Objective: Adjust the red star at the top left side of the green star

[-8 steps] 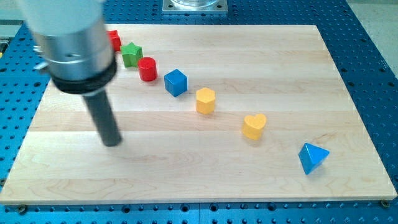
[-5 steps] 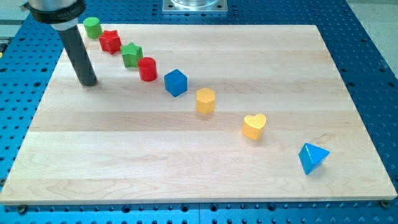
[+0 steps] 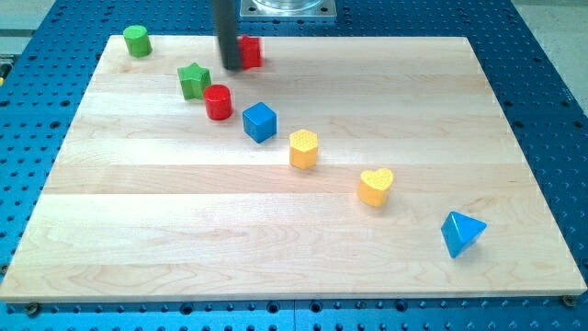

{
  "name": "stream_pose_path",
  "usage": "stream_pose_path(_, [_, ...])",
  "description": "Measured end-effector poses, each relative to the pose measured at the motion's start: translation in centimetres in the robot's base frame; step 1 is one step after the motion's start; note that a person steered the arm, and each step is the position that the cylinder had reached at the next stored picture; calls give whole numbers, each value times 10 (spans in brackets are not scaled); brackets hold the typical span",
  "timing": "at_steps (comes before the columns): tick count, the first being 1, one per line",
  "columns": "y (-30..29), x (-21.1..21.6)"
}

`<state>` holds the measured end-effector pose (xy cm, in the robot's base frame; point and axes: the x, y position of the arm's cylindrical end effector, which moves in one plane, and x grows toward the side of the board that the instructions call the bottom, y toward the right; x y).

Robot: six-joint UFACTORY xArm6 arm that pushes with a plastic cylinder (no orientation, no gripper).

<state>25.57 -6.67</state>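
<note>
The red star (image 3: 250, 51) lies near the board's top edge, up and to the right of the green star (image 3: 193, 80). My tip (image 3: 231, 66) stands against the red star's left side, between it and the green star. The rod partly hides the red star. A red cylinder (image 3: 218, 101) sits just below and right of the green star.
A green cylinder (image 3: 137, 40) sits at the board's top left corner. A blue cube (image 3: 260, 121), a yellow hexagonal block (image 3: 304, 148), a yellow heart (image 3: 375, 186) and a blue triangular block (image 3: 460, 233) run diagonally toward the bottom right. The wooden board (image 3: 110, 230) lies on a blue perforated table.
My tip swept from the board's left to the top centre. The red star moved from the upper left of the green star to its upper right, near the top edge.
</note>
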Motion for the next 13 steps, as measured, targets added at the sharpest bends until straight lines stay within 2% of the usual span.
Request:
stream_pose_path(1, [-59,-13])
stream_pose_path(3, [-33,-58])
stream_pose_path(4, [8,-62])
stream_pose_path(5, [57,-21])
stream_pose_path(6, [90,-16])
stream_pose_path(7, [47,16])
stream_pose_path(9, [-35,-23])
stream_pose_path(11, [-103,-13])
stream_pose_path(12, [-63,-8])
stream_pose_path(13, [-69,-7])
